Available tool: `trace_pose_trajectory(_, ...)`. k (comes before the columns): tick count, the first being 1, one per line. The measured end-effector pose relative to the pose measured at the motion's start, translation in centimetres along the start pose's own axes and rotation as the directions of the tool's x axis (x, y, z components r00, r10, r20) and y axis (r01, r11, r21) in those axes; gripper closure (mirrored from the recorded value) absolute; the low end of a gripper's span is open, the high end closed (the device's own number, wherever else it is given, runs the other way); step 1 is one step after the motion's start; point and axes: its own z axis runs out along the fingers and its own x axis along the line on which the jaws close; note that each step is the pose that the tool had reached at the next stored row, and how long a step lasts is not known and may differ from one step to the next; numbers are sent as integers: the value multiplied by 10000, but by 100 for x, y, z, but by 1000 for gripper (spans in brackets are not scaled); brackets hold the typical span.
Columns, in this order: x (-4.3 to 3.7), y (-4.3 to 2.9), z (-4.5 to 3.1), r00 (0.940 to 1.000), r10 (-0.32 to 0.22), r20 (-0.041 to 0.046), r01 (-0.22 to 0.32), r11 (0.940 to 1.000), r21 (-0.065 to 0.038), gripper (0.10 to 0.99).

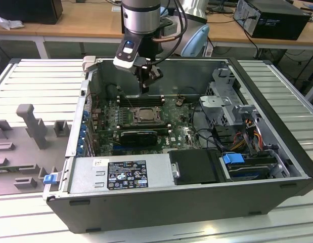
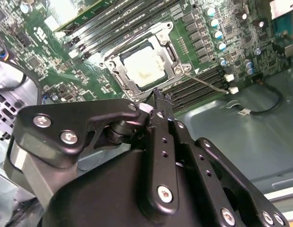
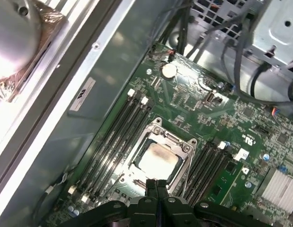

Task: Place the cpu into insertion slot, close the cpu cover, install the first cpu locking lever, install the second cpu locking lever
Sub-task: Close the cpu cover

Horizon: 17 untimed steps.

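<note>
The cpu [image 2: 144,66] lies flat in the insertion slot [image 2: 128,84] on the green board, its silvery face showing through the cutout of the cpu cover [image 2: 167,45], which lies down over it. A thin metal lever rod [image 2: 208,81] sticks out from one socket corner across the memory slots. In the exterior view my gripper [image 1: 144,91] hangs well above the board. Its two black fingers [image 3: 155,187] are pressed together with nothing seen between them, over the edge of the cover [image 3: 172,139] and the cpu [image 3: 158,158].
Long black memory slots [image 3: 113,137] flank the socket on both sides. A black expansion card [image 1: 138,135] lies in front of it, with the power supply [image 1: 121,174] nearer still. A drive cage [image 1: 222,96] and cables [image 1: 247,136] crowd the exterior view's right. Case walls [image 1: 161,76] surround the board.
</note>
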Motion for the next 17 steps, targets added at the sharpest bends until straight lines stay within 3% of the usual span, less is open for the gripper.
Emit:
trace_pose_trajectory(6, 0, 0, 0, 9982, -600, -43, 600, 9982, 7, 980)
trace_pose_trajectory(11, 0, -1, 0, 9899, -1412, -102, 1412, 9900, 13, 980)
trace_pose_trajectory(14, 1, -1, 0, 9805, -1958, -143, 1959, 9806, 13, 980)
trace_pose_trajectory(17, 1, -2, 1, 9613, -2748, -202, 2749, 9615, 11, 980)
